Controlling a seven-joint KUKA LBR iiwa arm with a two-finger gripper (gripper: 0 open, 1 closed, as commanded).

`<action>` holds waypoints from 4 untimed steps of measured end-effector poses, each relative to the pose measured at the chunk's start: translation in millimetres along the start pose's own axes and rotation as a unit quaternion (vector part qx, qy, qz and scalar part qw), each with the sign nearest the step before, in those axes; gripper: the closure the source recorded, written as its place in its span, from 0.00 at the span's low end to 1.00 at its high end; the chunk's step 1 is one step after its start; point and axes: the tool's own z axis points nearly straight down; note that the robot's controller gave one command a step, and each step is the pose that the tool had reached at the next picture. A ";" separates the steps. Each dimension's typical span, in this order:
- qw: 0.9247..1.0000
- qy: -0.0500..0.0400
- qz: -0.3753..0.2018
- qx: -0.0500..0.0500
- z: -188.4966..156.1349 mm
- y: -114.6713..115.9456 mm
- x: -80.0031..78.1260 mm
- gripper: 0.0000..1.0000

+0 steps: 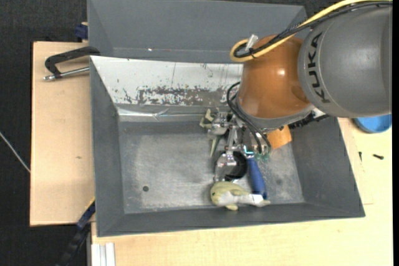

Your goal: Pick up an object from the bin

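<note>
**Desk:** What's the setting?

**Photographer:** A grey metal bin (187, 28). Its floor is scuffed and mostly bare on the left, apart from one dark speck (145, 189).

**Desk:** And around the gripper?

**Photographer:** The gripper (225, 162) hangs low, right of centre, beneath the arm's orange cover (274, 81). Just in front of it a blue stick (256, 180) and a pale lump (225, 194) lie touching, near the front wall. Whether it is open or closed, or has hold of anything, cannot be told.

**Desk:** Room to move?

**Photographer:** There is open floor to the left. The front wall is near the lump, and the cover overhangs the right rear corner.
</note>
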 end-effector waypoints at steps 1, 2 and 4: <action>0.988 -0.004 0.156 -0.003 64.5 -65.5 -2.5 0.00; 0.988 -0.009 0.156 -0.002 62.9 -66.2 -4.6 1.00; 0.999 -0.009 -0.049 0.000 -55.2 -22.5 -21.2 1.00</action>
